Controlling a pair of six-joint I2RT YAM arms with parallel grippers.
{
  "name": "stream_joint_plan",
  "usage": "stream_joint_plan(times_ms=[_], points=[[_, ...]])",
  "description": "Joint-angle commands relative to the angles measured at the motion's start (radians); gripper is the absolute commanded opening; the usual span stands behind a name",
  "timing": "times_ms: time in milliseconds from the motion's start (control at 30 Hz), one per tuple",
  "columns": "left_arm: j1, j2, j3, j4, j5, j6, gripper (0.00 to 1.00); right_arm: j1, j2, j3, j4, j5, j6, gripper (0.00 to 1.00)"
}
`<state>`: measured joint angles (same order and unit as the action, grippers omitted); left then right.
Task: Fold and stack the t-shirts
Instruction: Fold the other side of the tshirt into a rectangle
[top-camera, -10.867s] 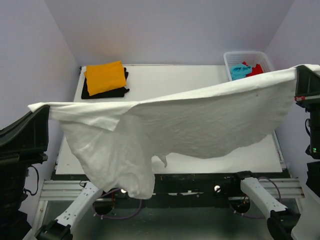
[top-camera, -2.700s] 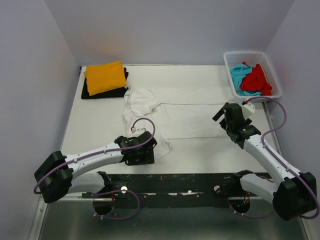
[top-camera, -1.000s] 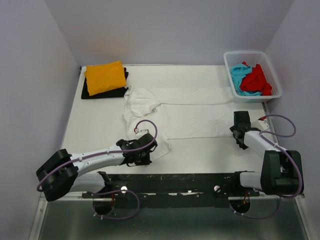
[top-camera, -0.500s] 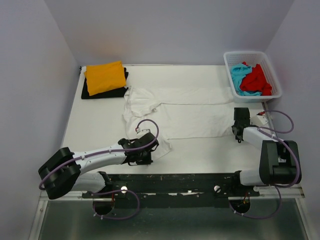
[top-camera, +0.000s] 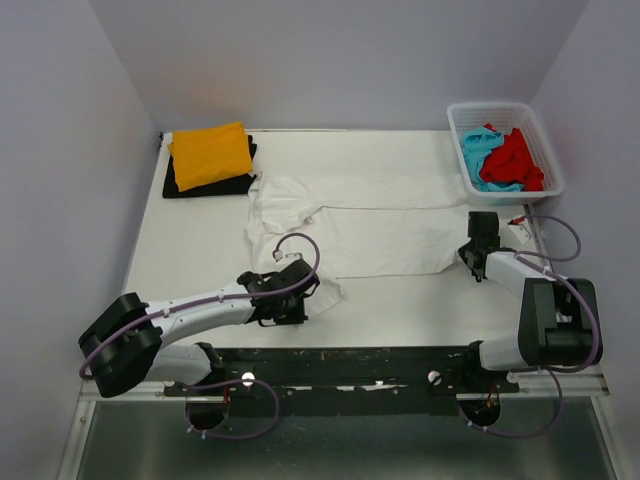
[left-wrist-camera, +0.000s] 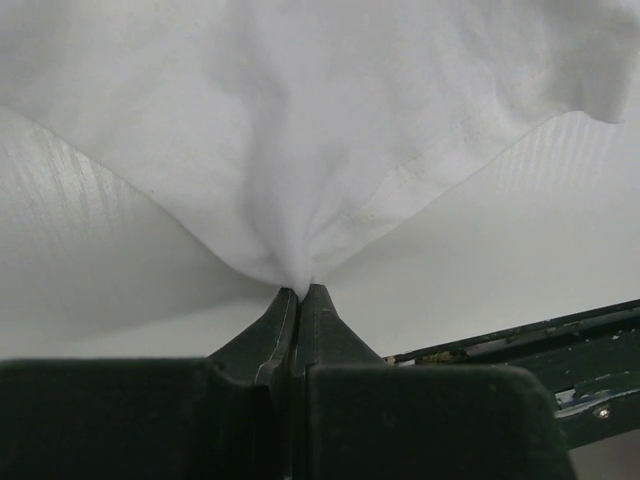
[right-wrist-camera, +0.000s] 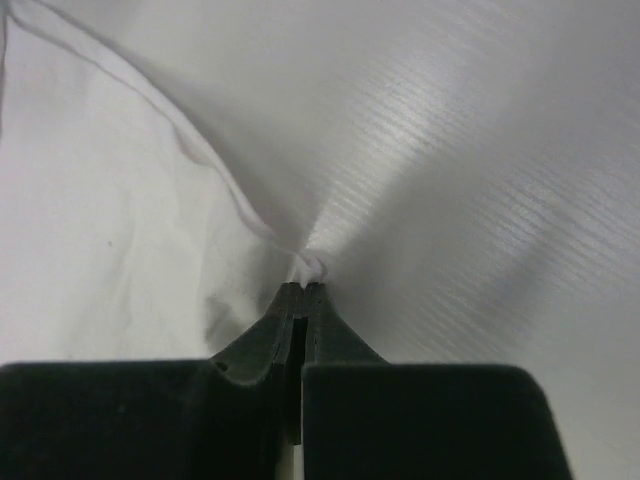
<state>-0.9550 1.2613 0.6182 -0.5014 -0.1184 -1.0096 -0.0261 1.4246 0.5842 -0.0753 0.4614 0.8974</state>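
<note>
The right hand's (right-wrist-camera: 302, 290) two dark fingers are pressed together, pinching a small tuft of the white soft cloth t-shirt (right-wrist-camera: 110, 230). Its hem runs off toward 10 o'clock. The white ribbed desk (right-wrist-camera: 480, 180) fills 12 to 4 o'clock.

Black folded cloth t-shirt (top-camera: 228, 186) mostly buried under folded orange cloth t-shirt (top-camera: 210, 154); only its margins show. Crumpled turquoise cloth t-shirt (top-camera: 478, 166) lies partly under red cloth t-shirt (top-camera: 515, 160) in white plastic lattice basket (top-camera: 500, 107). Left wrist view: soft white cloth t-shirt (left-wrist-camera: 300, 120) runs off top edge, pinched tip lost inside closed left gripper (left-wrist-camera: 299, 292).
</note>
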Motion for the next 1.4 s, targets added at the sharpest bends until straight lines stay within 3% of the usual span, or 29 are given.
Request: stream_joint_plan(times_ms=[0,300,533,1067,1367], points=[[0.035,-0.042,0.068,-0.002,0.004,0.067,0.00,0.003,-0.052,0.002,-0.091,-0.046,-0.055,0.01],[0.173,-0.043,0.201,-0.024,0.036,0.173,0.00,0.003,-0.106,0.076,-0.155,-0.022,-0.102,0.01],[0.296,0.003,0.349,-0.036,0.015,0.235,0.00,0.003,-0.045,0.204,-0.158,-0.016,-0.137,0.01],[0.504,0.238,0.662,0.001,-0.039,0.433,0.00,0.003,0.204,0.483,-0.216,0.051,-0.167,0.01],[0.550,0.414,0.847,0.051,-0.021,0.617,0.00,0.003,0.265,0.523,-0.224,0.102,-0.144,0.01]])
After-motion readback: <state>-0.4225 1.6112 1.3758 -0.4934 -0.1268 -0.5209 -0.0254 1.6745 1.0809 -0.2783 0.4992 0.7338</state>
